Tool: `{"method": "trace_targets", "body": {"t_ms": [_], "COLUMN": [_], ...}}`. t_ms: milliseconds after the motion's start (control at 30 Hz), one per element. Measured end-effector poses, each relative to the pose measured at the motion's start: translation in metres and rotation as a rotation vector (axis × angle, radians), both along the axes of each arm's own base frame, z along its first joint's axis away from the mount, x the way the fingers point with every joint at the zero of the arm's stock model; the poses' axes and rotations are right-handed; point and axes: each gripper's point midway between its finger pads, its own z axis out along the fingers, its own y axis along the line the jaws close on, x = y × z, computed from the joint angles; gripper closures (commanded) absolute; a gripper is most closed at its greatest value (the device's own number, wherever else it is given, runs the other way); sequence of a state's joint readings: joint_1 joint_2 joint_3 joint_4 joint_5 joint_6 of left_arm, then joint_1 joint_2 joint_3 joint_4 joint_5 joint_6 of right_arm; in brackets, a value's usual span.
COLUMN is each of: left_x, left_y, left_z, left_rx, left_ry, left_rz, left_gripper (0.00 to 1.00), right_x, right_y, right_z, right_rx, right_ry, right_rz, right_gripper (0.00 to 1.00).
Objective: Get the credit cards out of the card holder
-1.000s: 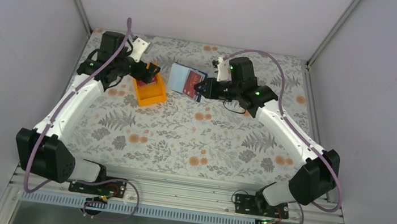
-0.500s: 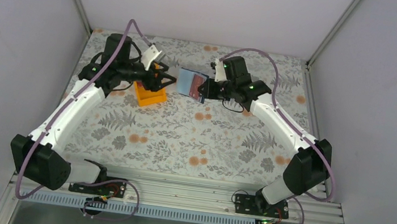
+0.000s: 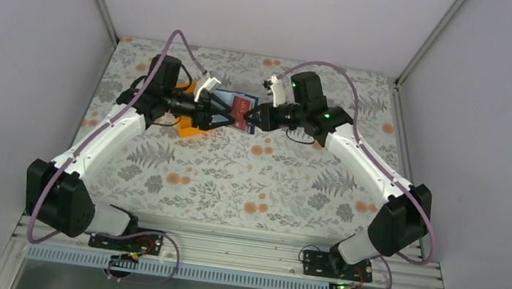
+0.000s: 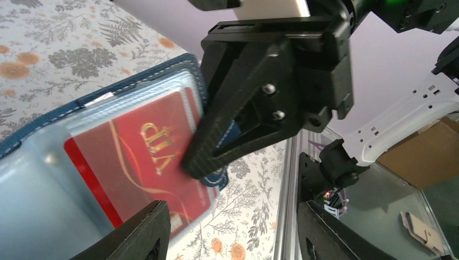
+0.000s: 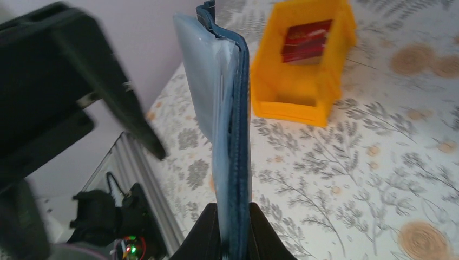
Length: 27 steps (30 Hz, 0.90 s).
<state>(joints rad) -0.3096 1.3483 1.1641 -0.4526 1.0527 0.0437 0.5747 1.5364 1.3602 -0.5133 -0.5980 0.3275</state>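
**Top external view.**
- Flower-patterned worktop [image 3: 234, 179].
- Flat blue bifold card holder [image 3: 227, 101] with clear inner pockets, held above the worktop in the upper middle of the frame, between the two arms. A red credit card [image 3: 244, 106] shows on its open face.
- Right pincer [image 3: 255, 118]: meets the card holder's right edge.
- Left pincer [image 3: 225, 116]: reaches the card holder from the left.
- Orange rectangular plastic tray [image 3: 187, 129]: just left of the card holder and partly under the left arm.

**Left wrist view.**
- The card holder [image 4: 43, 189] fills the left half of the frame. The credit card [image 4: 141, 157], red with gold "VIP" lettering, sits under a clear pocket.
- Right pincer [image 4: 208, 157]: clamped on the card holder's edge, one black finger lying over the card.
- Left pincer [image 4: 233, 233]: jaws apart at the bottom of the frame, either side of the card holder's lower corner. No squeeze can be seen.

**Right wrist view.**
- The card holder [image 5: 235, 135] is seen edge-on and upright at centre frame.
- Right pincer [image 5: 233, 230]: closed on its lower end.
- The tray [image 5: 303, 92] stands on the worktop [image 5: 379, 179] at upper right, with red cards [image 5: 306, 40] inside it.
- A blurred dark finger [image 5: 122, 103] of the left pincer is at the left of the frame.
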Motion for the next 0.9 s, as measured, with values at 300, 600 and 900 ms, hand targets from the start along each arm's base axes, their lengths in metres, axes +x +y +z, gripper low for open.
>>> {"method": "trace_targets", "body": {"t_ms": [300, 600, 900], "left_x": [0.005, -0.01, -0.029], "left_y": [0.011, 0.011, 0.002], "left_z": [0.006, 0.02, 0.029], "left_rx": [-0.015, -0.054, -0.082], "left_ry": [-0.013, -0.044, -0.054], "left_rz": [0.023, -0.02, -0.084], "left_gripper": [0.46, 0.53, 0.71], "right_x": [-0.031, -0.048, -0.058], "right_y": [0.007, 0.007, 0.005], "right_z": [0.029, 0.046, 0.056], "right_rx": [0.101, 0.155, 0.204], "right_ry": [-0.117, -0.176, -0.196], "right_rz": [0.207, 0.3, 0.339], "right_gripper": [0.96, 0.96, 0.96]}}
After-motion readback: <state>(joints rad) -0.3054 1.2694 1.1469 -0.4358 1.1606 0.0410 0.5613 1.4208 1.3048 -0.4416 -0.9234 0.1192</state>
